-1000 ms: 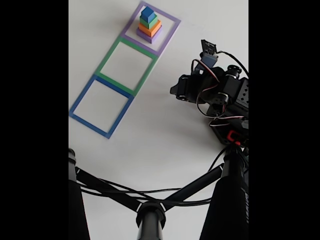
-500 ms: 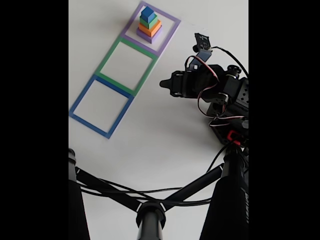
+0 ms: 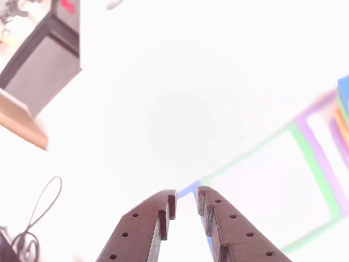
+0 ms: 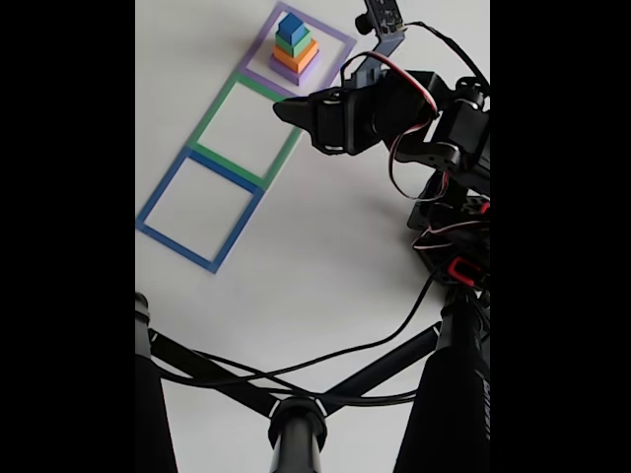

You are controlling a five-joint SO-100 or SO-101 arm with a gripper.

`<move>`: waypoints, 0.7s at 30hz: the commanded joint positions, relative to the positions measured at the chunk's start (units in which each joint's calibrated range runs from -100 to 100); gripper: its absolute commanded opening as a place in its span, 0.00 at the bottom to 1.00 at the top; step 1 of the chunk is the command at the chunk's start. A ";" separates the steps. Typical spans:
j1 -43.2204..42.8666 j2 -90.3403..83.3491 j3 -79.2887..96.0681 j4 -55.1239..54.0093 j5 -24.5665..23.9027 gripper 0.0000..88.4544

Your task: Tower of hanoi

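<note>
In the fixed view, the black tripod legs (image 4: 296,404) with their dark cables are sitting nearest the camera on the white table (image 4: 315,266). Beyond them, three flat square outlines of coloured strip are lying in a row: the blue square outline (image 4: 200,210) nearest, then the green square outline (image 4: 251,128), then the purple square outline (image 4: 306,51) farthest. The tower of hanoi, a stack of matte plain cubes (image 4: 294,49), is standing inside the purple square outline, with the purple block at the bottom, orange above it, green next and blue on top (each layer looking narrower than the one below). The black robot arm (image 4: 444,148) is reaching from the right, and the gripper (image 4: 286,111) is hanging over the green square outline's far right corner, just short of the stack and apart from it.

In the other view, the two reddish-brown fingers (image 3: 142,229) are pointing at the table with only a narrow gap between their tips, holding nothing; the stack's coloured edge (image 3: 343,109) is showing at the right border, blurred by glare
</note>
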 commanded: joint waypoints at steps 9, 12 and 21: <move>4.52 18.18 -26.98 1.59 58.72 0.10; 6.24 19.31 -33.71 8.48 64.81 0.13; 13.05 21.81 -48.71 32.04 83.74 0.06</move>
